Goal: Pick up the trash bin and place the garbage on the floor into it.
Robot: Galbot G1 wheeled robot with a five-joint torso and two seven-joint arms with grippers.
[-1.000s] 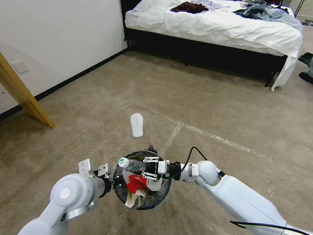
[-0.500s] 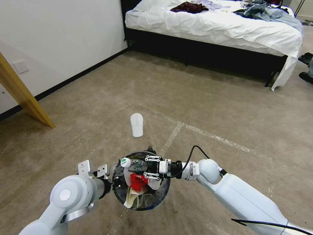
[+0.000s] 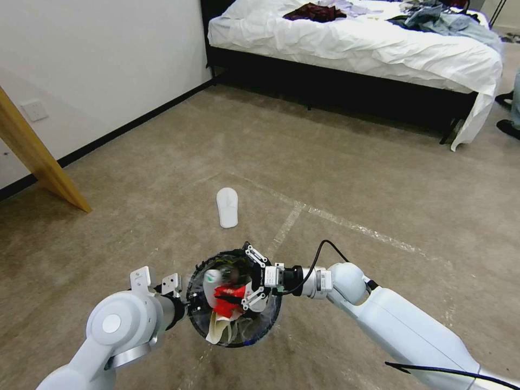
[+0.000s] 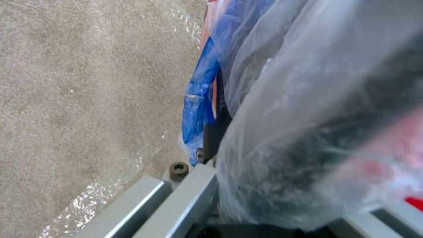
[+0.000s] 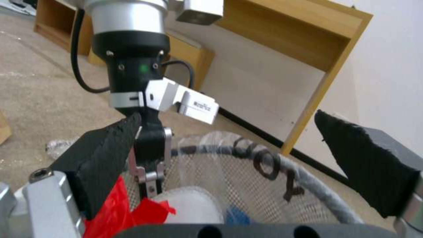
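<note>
The trash bin (image 3: 268, 325), lined with a clear bag, hangs just above the floor (image 3: 352, 179), with my left gripper (image 3: 181, 306) shut on its left rim. My right gripper (image 3: 247, 277) hovers open over the bin's mouth with nothing between its fingers. Inside lie a clear bottle with a white cap (image 3: 214, 277), red wrappers (image 3: 227, 298) and white paper. A white slipper (image 3: 227, 207) lies on the carpet ahead of the bin. In the right wrist view the black pads (image 5: 105, 155) stand wide apart above the lettered rim (image 5: 264, 162), and my left gripper (image 5: 150, 165) clamps that rim.
A bed (image 3: 352, 38) with white sheets and clothes stands at the far side. A slanted wooden beam (image 3: 38, 157) leans by the white wall on the left. Whitish tape lines (image 3: 346, 222) cross the carpet. Shoes lie at the far right edge.
My right gripper has opened over the bin, and the white-capped bottle it held has dropped inside. The left arm and the bin have barely shifted.
</note>
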